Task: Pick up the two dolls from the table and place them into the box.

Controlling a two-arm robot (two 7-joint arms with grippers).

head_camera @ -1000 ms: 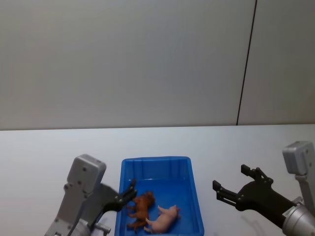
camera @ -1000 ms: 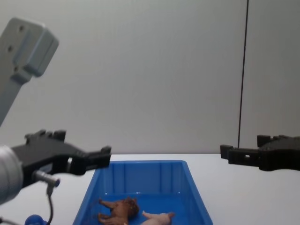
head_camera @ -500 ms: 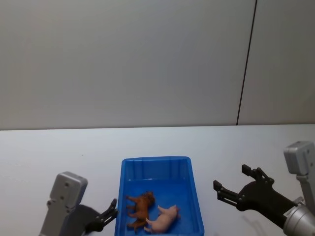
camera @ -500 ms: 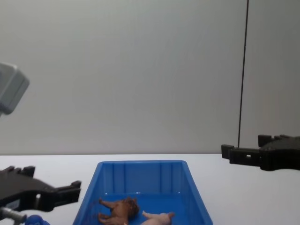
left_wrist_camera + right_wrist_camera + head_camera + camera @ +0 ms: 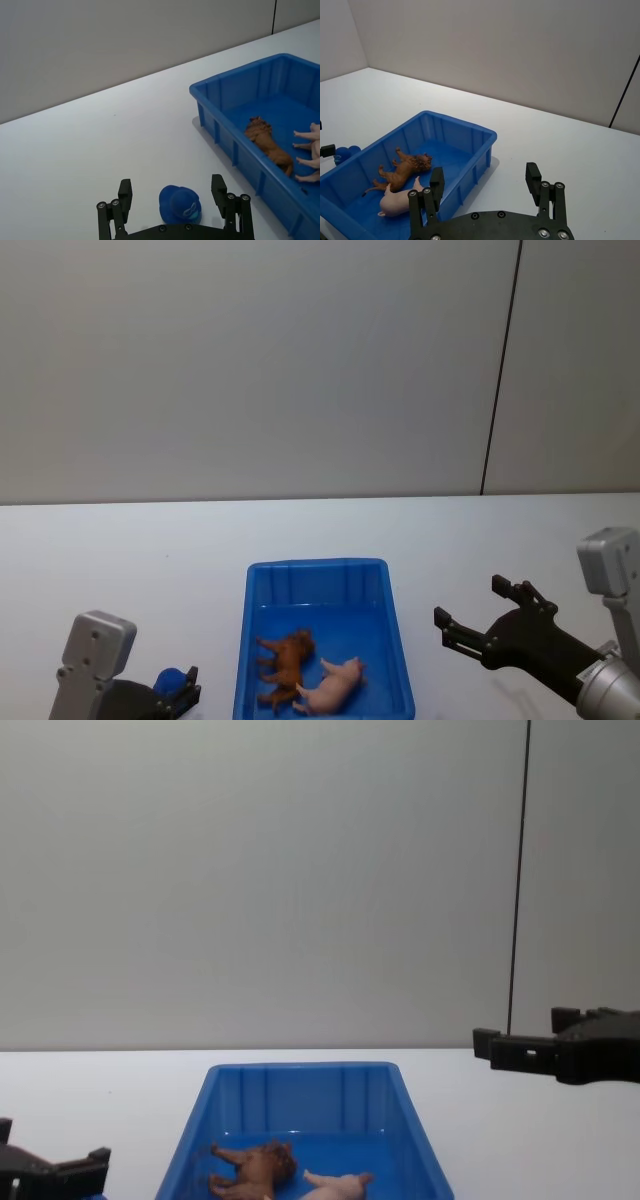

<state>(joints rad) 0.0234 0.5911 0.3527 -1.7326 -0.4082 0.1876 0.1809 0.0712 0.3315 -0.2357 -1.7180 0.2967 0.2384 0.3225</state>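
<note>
The blue box (image 5: 315, 565) stands on the white table (image 5: 120, 560) in front of me. Inside it lie both dolls on their sides: the brown lion (image 5: 285, 665) and, beside it, the pale pink pig (image 5: 333, 685). The left wrist view shows the lion (image 5: 267, 145) and pig (image 5: 310, 150) behind the box wall (image 5: 235, 80). My left gripper (image 5: 185, 690) is low at the near left, outside the box, open and empty. My right gripper (image 5: 468, 602) hovers to the right of the box, open and empty. From the right wrist, lion (image 5: 407, 167) and pig (image 5: 400, 200) lie in the box (image 5: 460, 125).
A small blue toy (image 5: 180, 204) sits on the table between my left gripper's (image 5: 171, 186) fingers, left of the box. A grey wall with a dark vertical seam (image 5: 500, 370) rises behind the table. Bare tabletop lies on both sides of the box.
My left arm has drawn back from the box's left edge, down and to the near left. The right arm, the box and both dolls have not moved.
</note>
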